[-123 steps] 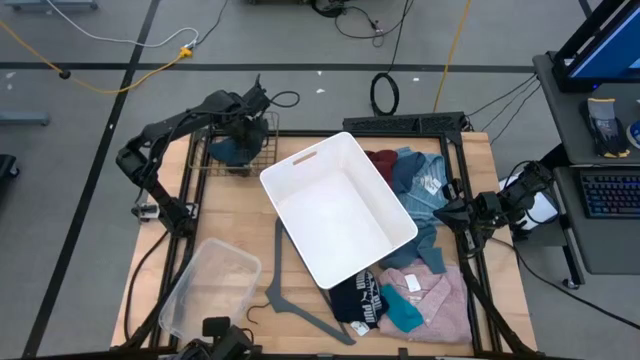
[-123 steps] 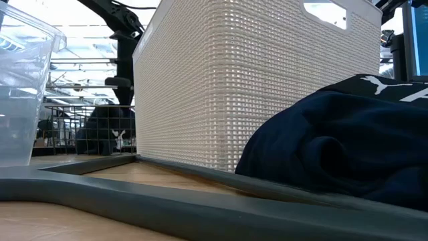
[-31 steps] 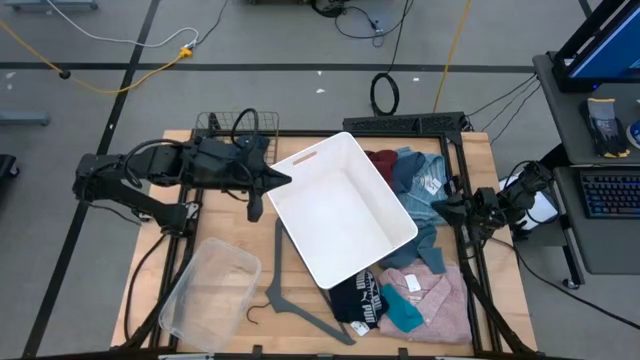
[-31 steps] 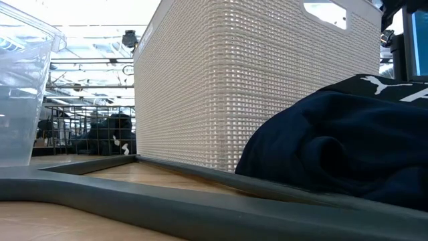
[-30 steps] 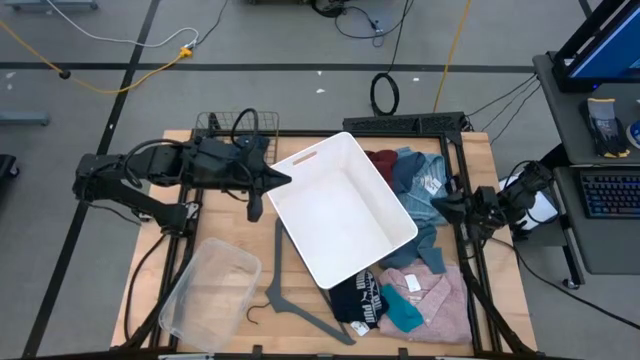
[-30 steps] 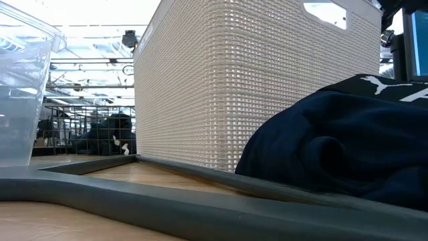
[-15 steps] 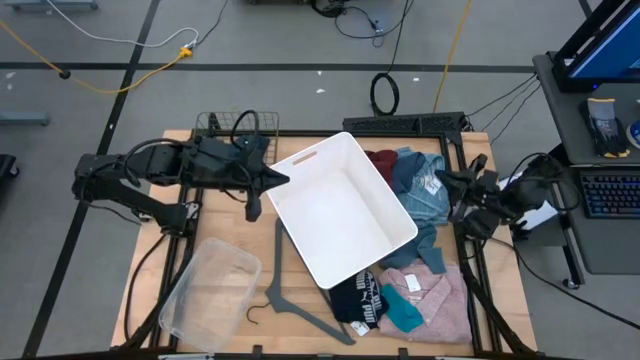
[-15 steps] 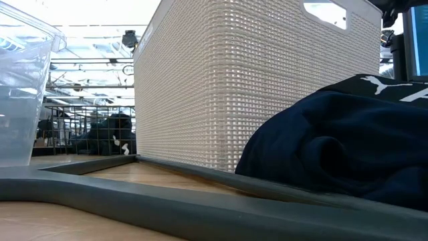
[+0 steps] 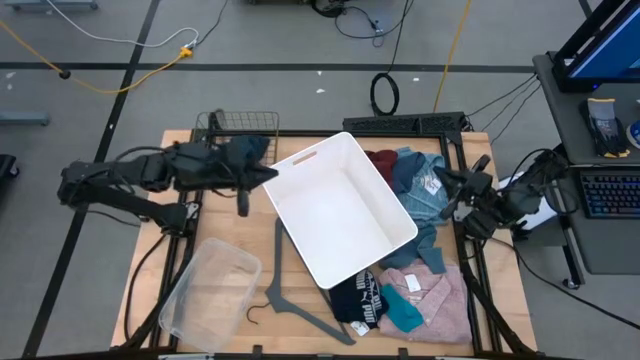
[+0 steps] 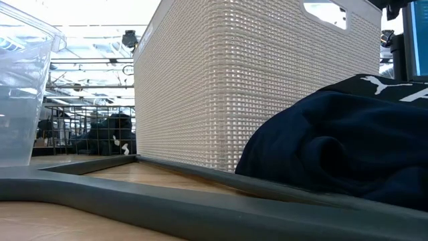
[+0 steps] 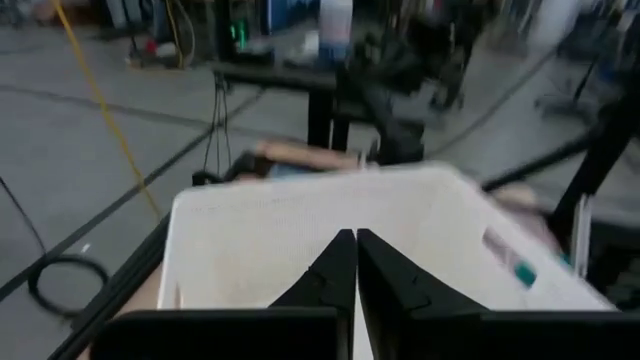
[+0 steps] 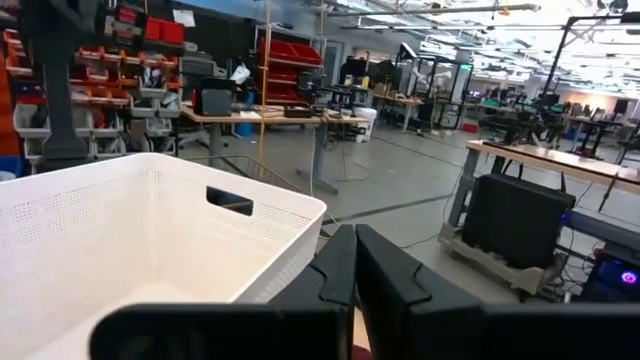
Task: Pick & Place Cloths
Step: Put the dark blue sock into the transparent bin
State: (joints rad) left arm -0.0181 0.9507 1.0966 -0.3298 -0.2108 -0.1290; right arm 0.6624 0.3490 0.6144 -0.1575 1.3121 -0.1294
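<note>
Several cloths lie in a heap on the table's right side: a maroon one, a light-blue shirt, a pink shirt, a teal one and a black one with white print. A dark navy cloth lies in the wire basket at the far left. My left gripper hovers shut at the white basket's left rim. My right gripper hovers shut over the light-blue shirt, pointing at the white basket. Neither holds anything.
A large white perforated basket stands tilted in the table's middle. A clear plastic bin sits at the near left. A grey hanger lies near the front edge. The black frame rails run along the table's edges.
My left gripper has moved toward the white basket and risen, staying shut. My right gripper has shifted toward the far edge above the light-blue shirt and rolled at the wrist, staying shut. The navy cloth has settled lower in the wire basket.
</note>
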